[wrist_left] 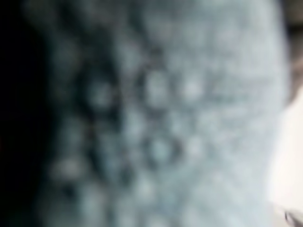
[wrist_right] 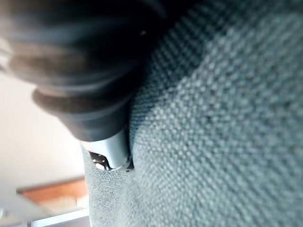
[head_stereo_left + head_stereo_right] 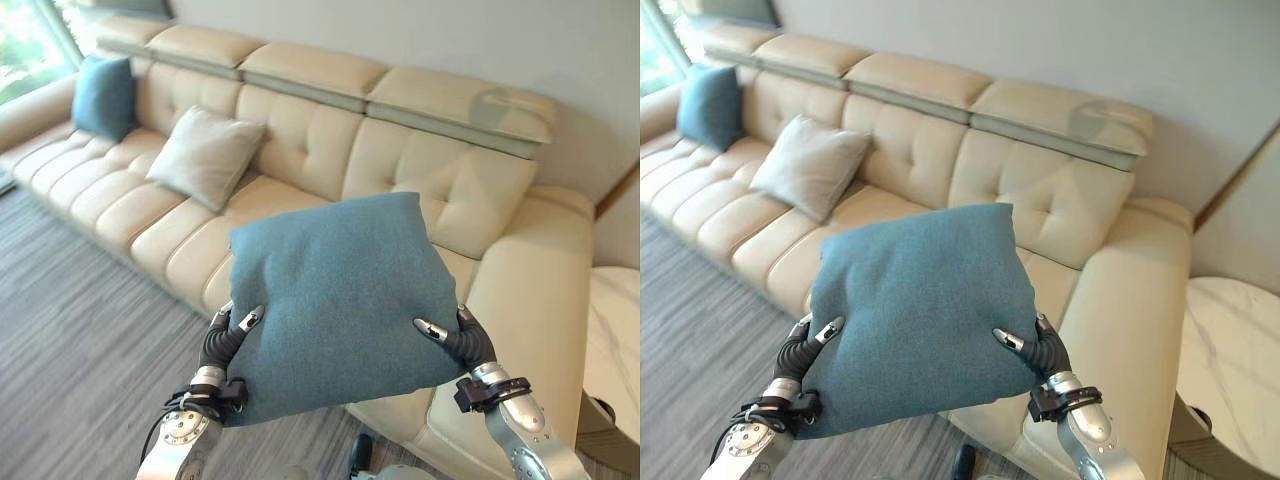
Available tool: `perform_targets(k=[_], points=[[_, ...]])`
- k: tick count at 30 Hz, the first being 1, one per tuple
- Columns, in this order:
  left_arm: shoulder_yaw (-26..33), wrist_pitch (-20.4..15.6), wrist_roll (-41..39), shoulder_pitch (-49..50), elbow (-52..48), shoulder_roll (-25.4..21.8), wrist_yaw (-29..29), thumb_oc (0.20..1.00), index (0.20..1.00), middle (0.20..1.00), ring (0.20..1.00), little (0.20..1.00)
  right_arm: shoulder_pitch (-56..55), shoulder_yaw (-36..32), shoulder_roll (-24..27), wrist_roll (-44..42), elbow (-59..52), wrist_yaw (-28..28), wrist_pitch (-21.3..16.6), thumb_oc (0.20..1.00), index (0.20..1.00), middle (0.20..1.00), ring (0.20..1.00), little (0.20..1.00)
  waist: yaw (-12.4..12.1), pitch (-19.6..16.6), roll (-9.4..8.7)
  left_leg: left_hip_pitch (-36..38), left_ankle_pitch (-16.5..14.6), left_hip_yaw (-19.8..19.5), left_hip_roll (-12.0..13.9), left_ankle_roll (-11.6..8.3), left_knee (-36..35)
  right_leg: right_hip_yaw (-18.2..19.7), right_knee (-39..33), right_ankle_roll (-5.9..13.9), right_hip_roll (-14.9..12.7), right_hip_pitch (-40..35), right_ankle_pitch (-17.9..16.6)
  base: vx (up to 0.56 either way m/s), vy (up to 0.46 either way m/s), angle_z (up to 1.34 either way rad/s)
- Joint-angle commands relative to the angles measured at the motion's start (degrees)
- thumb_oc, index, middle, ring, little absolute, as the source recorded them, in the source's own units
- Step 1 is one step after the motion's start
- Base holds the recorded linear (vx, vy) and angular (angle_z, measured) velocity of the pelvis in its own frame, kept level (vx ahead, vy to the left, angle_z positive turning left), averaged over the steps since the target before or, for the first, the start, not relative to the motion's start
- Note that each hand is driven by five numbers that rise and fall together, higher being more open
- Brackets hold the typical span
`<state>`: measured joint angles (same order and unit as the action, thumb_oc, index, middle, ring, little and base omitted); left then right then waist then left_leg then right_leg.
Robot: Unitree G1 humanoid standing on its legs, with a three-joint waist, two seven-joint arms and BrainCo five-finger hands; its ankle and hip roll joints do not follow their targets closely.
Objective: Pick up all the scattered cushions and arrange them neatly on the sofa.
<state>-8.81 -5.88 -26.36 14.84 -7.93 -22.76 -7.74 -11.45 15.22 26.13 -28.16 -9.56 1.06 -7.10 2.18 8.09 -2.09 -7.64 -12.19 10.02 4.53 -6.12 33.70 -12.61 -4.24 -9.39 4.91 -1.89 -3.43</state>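
A teal cushion (image 3: 335,300) hangs in the air in front of the cream sofa (image 3: 300,140), held between both hands. My left hand (image 3: 222,340) grips its lower left edge with the thumb curled over the front. My right hand (image 3: 462,338) grips the right edge the same way. The cushion's weave (image 2: 227,132) presses close against the right hand's dark cover (image 2: 90,85), and the teal fabric (image 1: 161,118) lies right before the left wrist camera. A grey cushion (image 3: 205,155) leans on the sofa back, and another teal cushion (image 3: 103,97) stands at the far left.
The sofa's right armrest (image 3: 535,290) lies just beyond the held cushion. A white marble side table (image 3: 1230,360) stands to the right of it. Grey carpet (image 3: 70,340) covers the floor in front of the sofa. A window (image 3: 25,45) is at the far left.
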Motion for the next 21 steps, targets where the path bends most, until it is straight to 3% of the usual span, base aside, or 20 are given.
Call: perform_targets(k=[1, 2, 4, 5, 9, 13, 15, 21], points=[[-2.7, -6.7, -0.5, -4.4, -7.8, 0.7, 3.9, 0.2, 0.2, 0.2, 0.2, 0.2, 5.8, 3.4, -1.8, -1.0, -7.2, -3.6, -5.2, 0.2, 0.2, 0.2, 0.2, 0.2, 0.5, 1.5, -1.87, 7.1, 7.7, -0.5, -0.9, 4.03, -12.8, -1.2, -0.8, 9.67, -5.0, -3.7, 7.8, 0.21, 0.0, -1.22], [-2.9, -6.8, -0.3, -4.2, -7.6, 1.0, 3.5, 0.2, 0.2, 0.2, 0.2, 0.2, 6.3, 3.9, -2.1, -0.5, -6.5, -3.3, -5.4, 0.2, 0.2, 0.2, 0.2, 0.2, 0.2, 1.4, -1.94, 6.2, 7.6, -5.6, -2.2, 4.86, -22.1, 1.2, -0.7, 9.89, -5.5, -4.1, 7.9, 0.21, 0.014, -1.02], [-3.4, -6.9, 0.1, -4.0, -7.3, 1.3, 3.3, 0.2, 0.2, 0.2, 0.2, 0.2, 6.5, 4.3, -2.0, 0.0, -6.3, -3.3, -5.5, 0.2, 0.2, 0.2, 0.2, 0.2, 0.1, 1.6, -1.58, 5.6, 11.8, -11.5, -2.4, 4.57, -29.5, 3.6, 0.0, 9.28, -5.4, -4.7, 8.4, 0.19, 0.032, -0.98], [-3.5, -7.1, 0.4, -3.8, -7.4, 1.3, 3.1, 0.2, 0.2, 0.2, 0.2, 0.2, 6.5, 4.2, -1.6, 0.3, -6.2, -3.5, -5.7, 0.2, 0.2, 0.2, 0.2, 0.2, 0.1, 2.1, -1.13, 4.7, 15.4, -15.7, -2.3, 3.61, -33.4, 5.0, 0.4, 8.98, -5.3, -5.2, 8.8, 0.17, 0.055, -1.09], [-3.1, -7.2, 0.0, -3.6, -7.4, 1.5, 3.2, 0.2, 0.2, 0.2, 0.2, 0.2, 5.7, 3.1, -0.6, 0.4, -6.5, -4.2, -5.4, 0.2, 0.2, 0.2, 0.2, 0.2, -0.2, 2.0, -0.21, 5.8, 14.4, -21.7, -3.6, 2.56, -33.2, 9.5, 1.3, 9.19, -5.3, -6.3, 10.1, 0.19, 0.109, -0.57], [-3.9, -6.9, -0.2, -3.2, -6.9, 1.4, 4.2, 0.2, 0.2, 0.2, 0.2, 0.2, 3.1, 0.9, -0.4, 0.4, -7.6, -4.8, -5.1, 0.2, 0.2, 0.2, 0.2, 0.2, 1.2, 1.2, 0.53, 8.0, 13.6, -19.9, -3.4, 3.21, -35.4, 10.7, 1.7, 9.93, -6.0, -6.8, 10.4, 0.22, 0.229, -0.46], [-4.5, -6.8, 0.2, -3.4, -6.3, 0.3, 4.6, 0.2, 0.2, 0.2, 0.2, 0.2, 1.7, 0.2, -1.1, -0.1, -7.7, -4.9, -4.9, 0.2, 0.2, 0.2, 0.2, 0.2, 1.8, 0.4, 0.51, 9.1, 12.3, -16.9, -3.9, 4.72, -36.1, 12.4, 0.7, 11.5, -7.4, -6.6, 9.4, 0.18, 0.282, -0.46], [-4.0, -7.2, 2.0, -4.4, -4.4, -1.1, 3.8, 0.2, 0.2, 0.2, 0.2, 0.2, 3.2, 1.9, -3.1, 0.9, -5.4, -4.7, -4.6, 0.2, 0.2, 0.2, 0.2, 0.2, 0.7, -0.8, 0.51, 11.6, 9.6, -9.3, -4.4, 7.27, -37.7, 15.1, -0.1, 13.87, -8.6, -4.6, 7.3, 0.11, 0.206, -0.81]])
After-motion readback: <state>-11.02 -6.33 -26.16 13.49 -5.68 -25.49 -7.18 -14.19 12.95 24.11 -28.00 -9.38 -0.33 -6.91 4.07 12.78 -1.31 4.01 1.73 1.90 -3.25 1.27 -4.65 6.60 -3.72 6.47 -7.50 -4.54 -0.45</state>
